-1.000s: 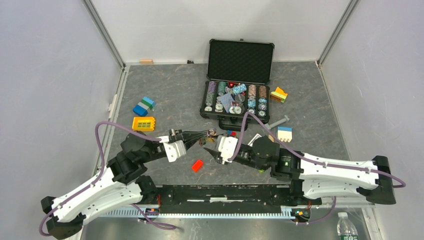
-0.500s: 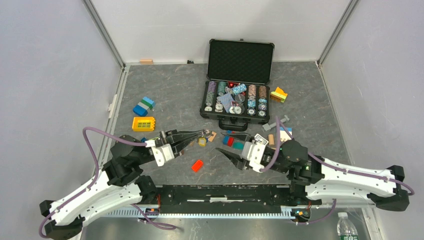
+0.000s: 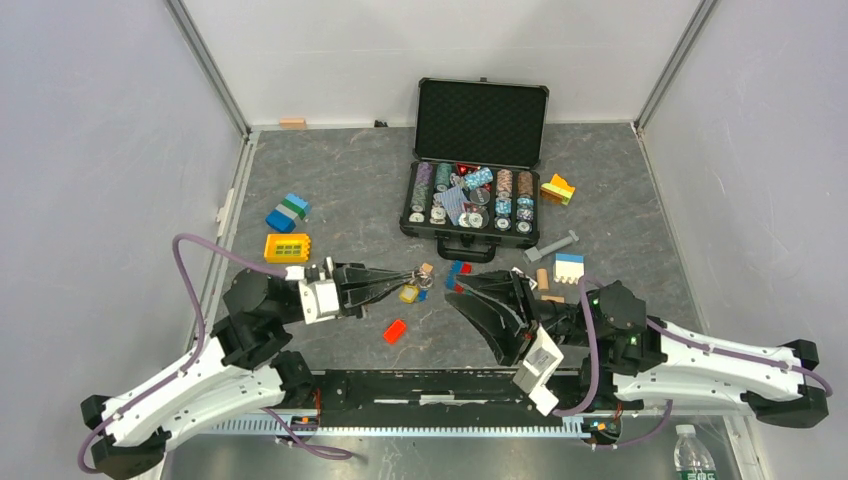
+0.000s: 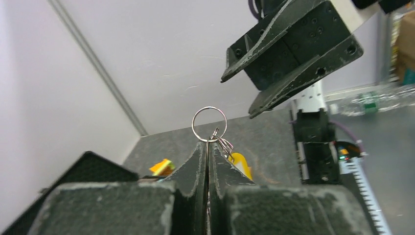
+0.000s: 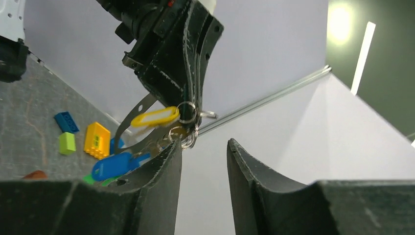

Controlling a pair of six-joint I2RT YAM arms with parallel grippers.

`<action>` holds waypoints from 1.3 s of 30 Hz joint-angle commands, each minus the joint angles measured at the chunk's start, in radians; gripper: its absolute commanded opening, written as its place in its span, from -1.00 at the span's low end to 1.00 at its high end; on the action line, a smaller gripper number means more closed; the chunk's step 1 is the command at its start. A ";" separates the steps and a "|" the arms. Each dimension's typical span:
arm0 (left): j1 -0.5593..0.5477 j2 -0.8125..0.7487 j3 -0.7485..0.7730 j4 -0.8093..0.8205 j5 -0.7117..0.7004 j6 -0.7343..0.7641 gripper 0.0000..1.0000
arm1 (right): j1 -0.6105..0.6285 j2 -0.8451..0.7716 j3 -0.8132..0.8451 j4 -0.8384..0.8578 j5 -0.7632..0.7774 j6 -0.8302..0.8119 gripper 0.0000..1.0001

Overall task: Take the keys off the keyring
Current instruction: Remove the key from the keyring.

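My left gripper [image 3: 412, 283] is shut on the thin silver keyring [image 3: 423, 279] and holds it high above the table. In the left wrist view the keyring [image 4: 209, 124] stands up out of the closed left gripper [image 4: 208, 145], with a yellow-headed key [image 4: 240, 164] hanging behind. My right gripper [image 3: 478, 318] is open and empty, a short way right of the ring. In the right wrist view the right gripper [image 5: 203, 143] points at the keyring [image 5: 187, 111], with a yellow key [image 5: 151, 117] and a blue key [image 5: 115, 165] on it. Small blue and red pieces [image 3: 457, 271] lie on the table nearby.
An open black case of poker chips [image 3: 476, 228] stands at the back centre. Toy blocks lie at the left [image 3: 288, 212] [image 3: 287, 247] and at the right [image 3: 558, 188] [image 3: 568, 267]. A small red piece [image 3: 395, 331] lies in front of the left gripper.
My right arm has drawn back to the right, rolled onto its side and narrowed its gripper a little. My left gripper has kept the keyring and shifted slightly up and toward the front.
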 commanded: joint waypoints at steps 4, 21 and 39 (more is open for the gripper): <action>-0.003 0.061 0.068 0.170 0.065 -0.332 -0.95 | -0.002 0.029 0.146 -0.037 -0.091 -0.244 -0.18; -0.002 -0.057 -0.135 0.390 -0.187 -0.780 -0.95 | -0.002 0.159 0.330 -0.291 -0.069 -0.432 -0.28; -0.003 -0.041 -0.145 0.398 -0.110 -0.801 -0.95 | 0.002 0.248 0.394 -0.283 -0.059 -0.484 -0.32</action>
